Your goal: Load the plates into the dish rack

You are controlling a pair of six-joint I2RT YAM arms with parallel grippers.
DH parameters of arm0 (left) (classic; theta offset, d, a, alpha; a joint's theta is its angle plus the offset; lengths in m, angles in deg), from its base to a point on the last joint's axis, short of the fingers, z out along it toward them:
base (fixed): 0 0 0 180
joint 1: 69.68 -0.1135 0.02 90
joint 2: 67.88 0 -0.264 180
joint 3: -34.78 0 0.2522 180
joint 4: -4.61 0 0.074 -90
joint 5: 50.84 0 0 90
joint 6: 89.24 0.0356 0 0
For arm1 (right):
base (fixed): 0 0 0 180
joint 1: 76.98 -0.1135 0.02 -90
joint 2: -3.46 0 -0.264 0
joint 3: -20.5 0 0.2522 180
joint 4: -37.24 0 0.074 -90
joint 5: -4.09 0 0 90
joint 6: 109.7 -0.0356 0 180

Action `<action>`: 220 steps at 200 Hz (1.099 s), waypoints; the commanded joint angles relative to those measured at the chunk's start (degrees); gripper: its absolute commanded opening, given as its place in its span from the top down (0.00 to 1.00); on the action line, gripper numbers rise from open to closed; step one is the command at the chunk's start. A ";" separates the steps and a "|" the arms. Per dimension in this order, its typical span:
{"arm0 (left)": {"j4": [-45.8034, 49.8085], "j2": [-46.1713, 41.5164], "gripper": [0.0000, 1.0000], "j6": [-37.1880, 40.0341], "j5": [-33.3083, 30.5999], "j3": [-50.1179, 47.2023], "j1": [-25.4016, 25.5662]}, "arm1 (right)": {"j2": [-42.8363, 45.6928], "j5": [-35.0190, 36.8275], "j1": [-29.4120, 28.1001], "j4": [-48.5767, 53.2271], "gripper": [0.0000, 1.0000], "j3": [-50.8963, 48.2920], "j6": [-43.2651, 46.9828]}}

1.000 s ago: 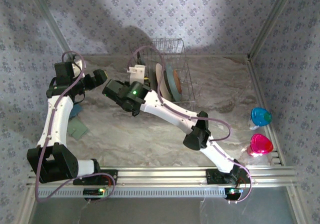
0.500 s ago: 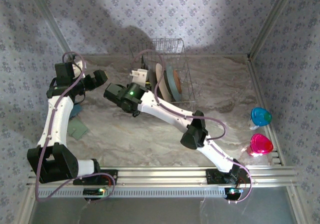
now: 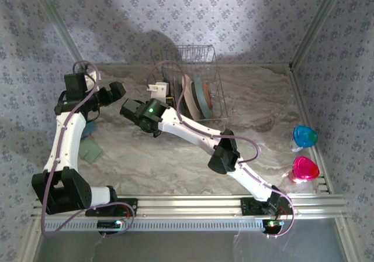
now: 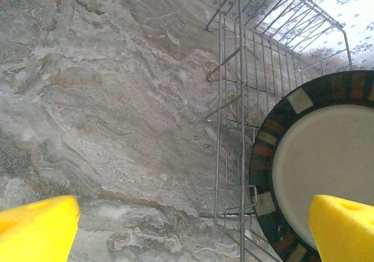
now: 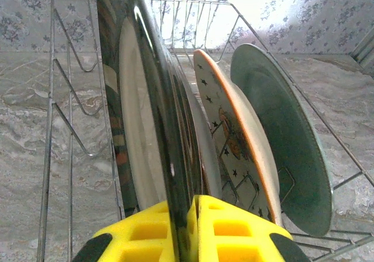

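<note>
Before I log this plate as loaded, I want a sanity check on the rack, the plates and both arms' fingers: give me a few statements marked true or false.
1. The right fingers clamp the rim of the dark-rimmed plate. True.
2. The left fingers are shut on a wire of the dish rack. False: they stand wide open, holding nothing.
3. The teal plate lies flat outside the dish rack. False: it stands on edge inside it.
4. The star plate stands between the dark-rimmed plate and the teal plate. True.
</note>
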 commanded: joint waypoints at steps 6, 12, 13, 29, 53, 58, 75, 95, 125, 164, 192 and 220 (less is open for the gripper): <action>-0.68 -1.00 0.01 -0.28 1.36 -0.20 -0.27 | -1.21 5.63 0.01 -3.23 1.00 3.32 2.35; -0.72 -0.89 0.01 -0.29 1.45 -0.19 -0.31 | -1.41 5.47 -0.06 -3.41 1.00 3.41 2.58; -0.70 -0.88 0.01 -0.28 1.49 -0.15 -0.29 | -1.42 5.43 -0.07 -3.46 1.00 3.45 2.59; -0.66 -0.71 0.01 -0.26 1.54 -0.02 -0.33 | -2.09 5.15 -0.24 -3.56 1.00 3.67 2.86; -0.60 -0.74 0.01 -0.28 1.67 -0.06 -0.30 | -2.71 3.61 -0.07 -3.89 1.00 3.68 2.83; -0.64 -0.70 0.01 -0.28 1.71 -0.02 -0.35 | -2.88 3.41 -0.11 -4.09 1.00 3.68 2.93; -0.60 -0.83 0.01 -0.28 1.72 -0.02 -0.40 | -3.29 2.99 -0.50 -5.44 1.00 3.68 4.14; -0.60 -0.79 0.01 -0.28 1.72 -0.02 -0.36 | -3.81 2.25 -0.86 -7.54 1.00 3.66 5.97; -0.59 -0.80 0.01 -0.28 1.72 -0.02 -0.36 | -4.65 0.78 -1.05 -9.47 0.96 3.67 7.31; -0.63 -0.78 0.01 -0.28 1.63 -0.07 -0.36 | -5.73 -0.35 -0.83 -9.62 0.92 3.52 6.86; -0.58 -0.73 0.01 -0.28 1.63 -0.07 -0.31 | -5.82 -1.25 -0.79 -9.60 0.88 3.07 5.88; -0.60 -0.61 0.01 -0.30 1.63 -0.08 -0.38 | -5.75 -1.37 -0.66 -9.42 0.84 2.88 5.69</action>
